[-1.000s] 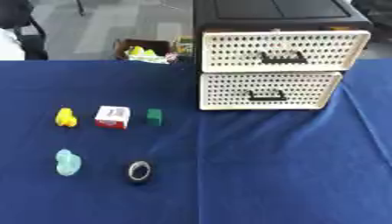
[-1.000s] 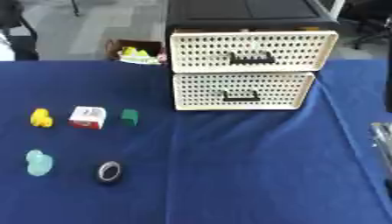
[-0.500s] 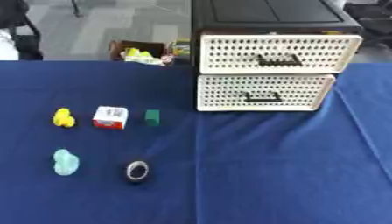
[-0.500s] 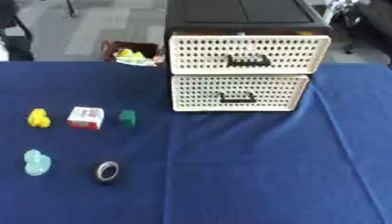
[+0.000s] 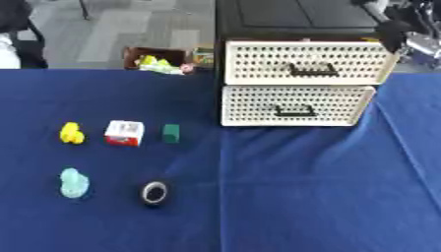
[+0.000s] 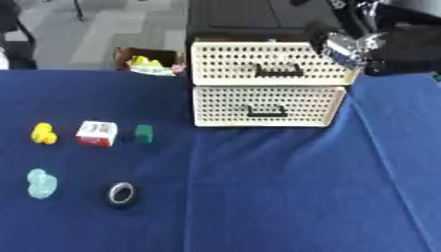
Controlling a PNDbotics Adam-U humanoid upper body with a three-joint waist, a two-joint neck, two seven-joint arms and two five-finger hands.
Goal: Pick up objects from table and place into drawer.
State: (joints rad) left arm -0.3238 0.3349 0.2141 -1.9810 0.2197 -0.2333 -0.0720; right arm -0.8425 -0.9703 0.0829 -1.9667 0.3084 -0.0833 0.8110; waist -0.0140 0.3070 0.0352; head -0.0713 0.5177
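Five small things lie on the blue table at the left: a yellow toy (image 5: 72, 133), a red and white box (image 5: 124, 133), a green block (image 5: 171, 133), a pale teal toy (image 5: 73, 183) and a black tape ring (image 5: 154, 192). A white perforated two-drawer unit stands at the back, with its top drawer (image 5: 301, 63) and bottom drawer (image 5: 297, 105) both closed. My right hand (image 6: 344, 45) comes in from the upper right and hovers at the top drawer's right corner; its fingers are blurred. My left hand does not show.
The drawers sit in a black cabinet (image 5: 297, 15) at the table's far edge. Behind the table, on the floor, stands a brown box (image 5: 159, 58) with yellow contents. Blue cloth (image 5: 327, 197) covers the table to the right front.
My right arm, a second ago at the right edge beside the table, has risen to the top drawer's right corner. The small things have not moved.
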